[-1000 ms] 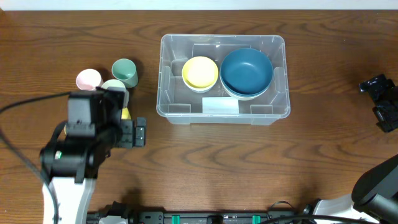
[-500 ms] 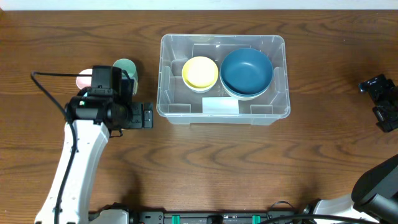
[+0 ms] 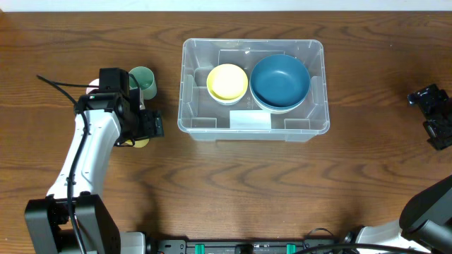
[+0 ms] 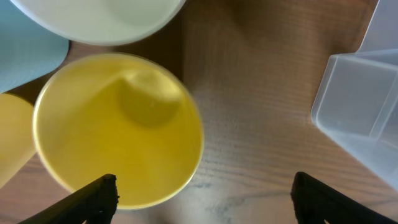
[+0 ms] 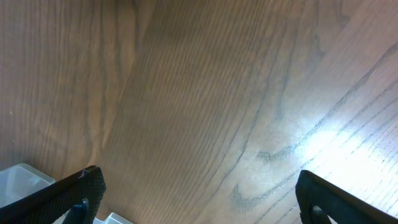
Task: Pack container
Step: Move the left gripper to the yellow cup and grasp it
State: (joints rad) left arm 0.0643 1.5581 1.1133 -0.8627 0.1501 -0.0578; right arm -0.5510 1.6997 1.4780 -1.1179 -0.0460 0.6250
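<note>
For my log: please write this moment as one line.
left gripper: open above yellow cup | right gripper: open | container: yellow bowl, blue bowl

A brown wooden table with visible grain is seen. A pale strip is shown beyond its far edge. A glare is reflected on the wood.

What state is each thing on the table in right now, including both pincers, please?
container: open, no lid, holding two bowls.
yellow bowl: upright, empty, inside the container.
blue bowl: upright, empty, inside the container.
yellow cup: upright, empty, on the table.
green cup: upright, on the table.
left pincer: open, over the yellow cup's edge, gripping nothing.
right pincer: open, over the table, holding nothing.
</note>
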